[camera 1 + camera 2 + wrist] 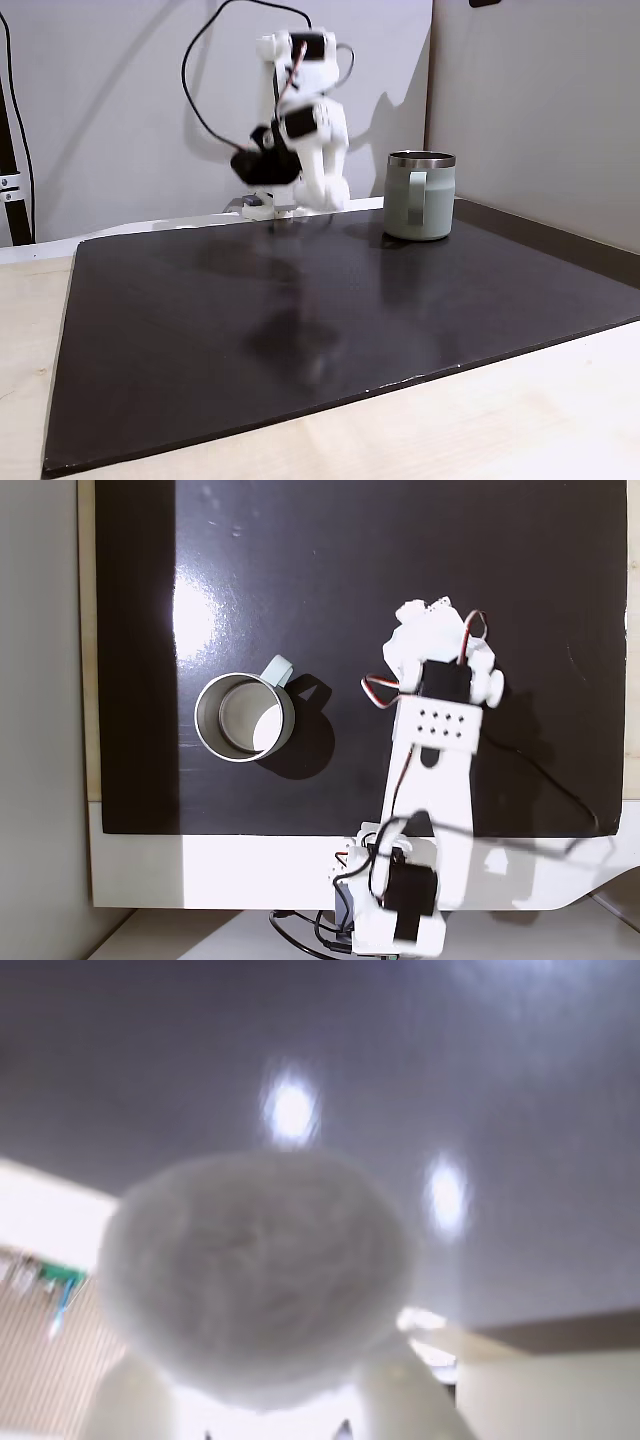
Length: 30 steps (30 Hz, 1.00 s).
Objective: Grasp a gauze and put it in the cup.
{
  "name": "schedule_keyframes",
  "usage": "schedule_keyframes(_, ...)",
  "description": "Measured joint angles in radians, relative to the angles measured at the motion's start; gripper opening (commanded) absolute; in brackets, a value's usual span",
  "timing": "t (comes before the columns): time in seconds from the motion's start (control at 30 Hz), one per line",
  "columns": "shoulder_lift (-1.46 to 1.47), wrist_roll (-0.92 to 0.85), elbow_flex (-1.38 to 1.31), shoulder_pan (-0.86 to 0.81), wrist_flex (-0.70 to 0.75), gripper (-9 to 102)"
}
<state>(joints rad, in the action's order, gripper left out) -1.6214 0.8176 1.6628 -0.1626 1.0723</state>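
In the wrist view the white, fluffy gauze [255, 1270] looms large and blurred, pinched between my two white fingers [130, 1400] at the bottom edge. My gripper [265, 1390] is shut on it and points out over the shiny black mat, which reflects the lights. Seen from above, the gripper [425, 620] is raised over the black mat, to the right of the sage-green cup [200, 715] and apart from it. The cup [420, 195] stands upright at the back right of the mat in the front fixed view, handle facing the camera, with the folded arm [300, 120] to its left.
A black mat [300, 320] covers most of the pale wooden table [500, 420]. The arm's base [400, 900] sits at the mat's edge by a grey wall. Cables [200, 90] loop behind the arm.
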Motion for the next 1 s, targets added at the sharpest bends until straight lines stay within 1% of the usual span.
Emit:
schedule_keyframes(0.2,-0.132,-0.002,-0.083,0.021,0.146,0)
schedule_keyframes(0.37,-0.201,-0.015,-0.115,0.04,0.204,0)
schedule_keyframes(0.5,-0.225,-0.025,-0.129,0.084,0.212,0)
schedule_keyframes(0.67,-0.245,-0.095,-0.133,0.219,0.212,0)
schedule_keyframes(0.8,-0.301,-0.199,-0.129,0.314,0.209,0)
schedule_keyframes(0.9,-0.38,-0.295,-0.069,0.4,0.169,0)
schedule_keyframes(1.0,-0.445,-0.367,-0.02,0.459,0.164,0)
